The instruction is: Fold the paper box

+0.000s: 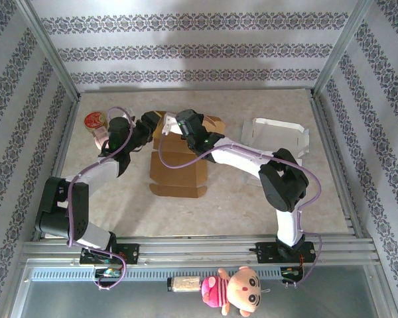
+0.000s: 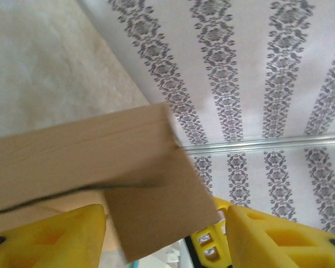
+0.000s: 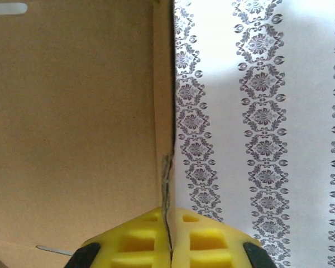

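The brown paper box (image 1: 178, 165) lies partly folded in the middle of the table, its far flaps raised. My right gripper (image 1: 186, 123) is at the box's far end, shut on the thin edge of an upright cardboard wall (image 3: 72, 123); in the right wrist view the yellow fingertips (image 3: 139, 243) pinch that edge at the right gripper (image 3: 168, 245). My left gripper (image 1: 150, 126) is at the box's far left corner. Its jaws stand open, and a brown flap (image 2: 156, 212) hangs between the yellow fingers (image 2: 50, 240) of the left gripper (image 2: 164, 240), ungripped.
A white folded box (image 1: 278, 136) sits at the right of the table. A small round container (image 1: 94, 121) lies at the far left. A plush doll (image 1: 235, 291) lies in front of the arm bases. Patterned walls close in the table on three sides.
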You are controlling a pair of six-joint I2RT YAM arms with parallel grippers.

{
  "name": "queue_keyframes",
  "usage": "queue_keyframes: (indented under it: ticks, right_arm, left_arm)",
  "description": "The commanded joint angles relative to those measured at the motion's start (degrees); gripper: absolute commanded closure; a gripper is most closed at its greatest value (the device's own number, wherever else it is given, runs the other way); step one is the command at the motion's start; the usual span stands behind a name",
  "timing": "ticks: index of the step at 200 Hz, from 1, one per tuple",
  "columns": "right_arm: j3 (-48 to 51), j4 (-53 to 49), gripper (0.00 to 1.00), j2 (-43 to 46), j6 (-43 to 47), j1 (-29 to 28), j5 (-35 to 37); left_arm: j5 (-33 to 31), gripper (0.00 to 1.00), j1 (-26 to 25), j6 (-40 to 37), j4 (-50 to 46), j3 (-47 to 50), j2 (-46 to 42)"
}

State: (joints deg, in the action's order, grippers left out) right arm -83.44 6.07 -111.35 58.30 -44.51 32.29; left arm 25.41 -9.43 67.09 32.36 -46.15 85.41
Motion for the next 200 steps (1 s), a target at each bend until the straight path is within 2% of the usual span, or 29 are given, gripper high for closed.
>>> queue_keyframes:
  ticks: [1,17,23,39,63,83,99,139,200]
  right_arm:
    - [1.19,-1.44,1.0,3.59,-1.54,-0.25,-0.77]
    - [1.09,-5.14,1.0,4.83,-4.88,0.42,-3.73]
    - [1.16,-6.01,1.0,5.24,-5.86,0.76,-4.77]
    - [1.95,-6.53,1.0,6.25,-7.7,1.51,-6.68]
    - [3.18,-6.63,1.0,7.41,-9.66,2.21,-8.81]
    - [3.57,-7.1,1.0,7.8,-10.12,2.31,-9.26]
    - [3.59,-7.44,1.0,8.03,-10.09,2.27,-9.36]
    - [4.24,-7.82,1.0,8.93,-10.36,2.24,-9.53]
    - [5.04,-8.22,1.0,9.75,-10.41,2.38,-10.5]
  left_arm:
    - [-1.69,0.42,-0.41,-20.08,1.18,-2.47,-1.99]
    - [-3.81,0.42,-0.41,-37.29,-2.15,-0.74,-5.47]
    - [-4.3,0.47,-0.58,-44.78,-2.55,0.27,-6.78]
    - [-1.45,0.52,-0.81,-63.34,0.1,5.06,-9.45]
    - [5.87,0.52,-2.2,-80.14,1.59,9.34,-11.08]
    - [4.6,0.51,-6.29,-91.02,-1.25,9.12,-10.26]
    - [1.65,0.52,-7.94,-94.63,-1.99,7.33,-7.52]
    - [-6.72,0.48,-8.25,-95.51,7.16,6.04,-2.85]
    - [-9.65,0.46,-8.24,-96.91,11.43,3.7,1.91]
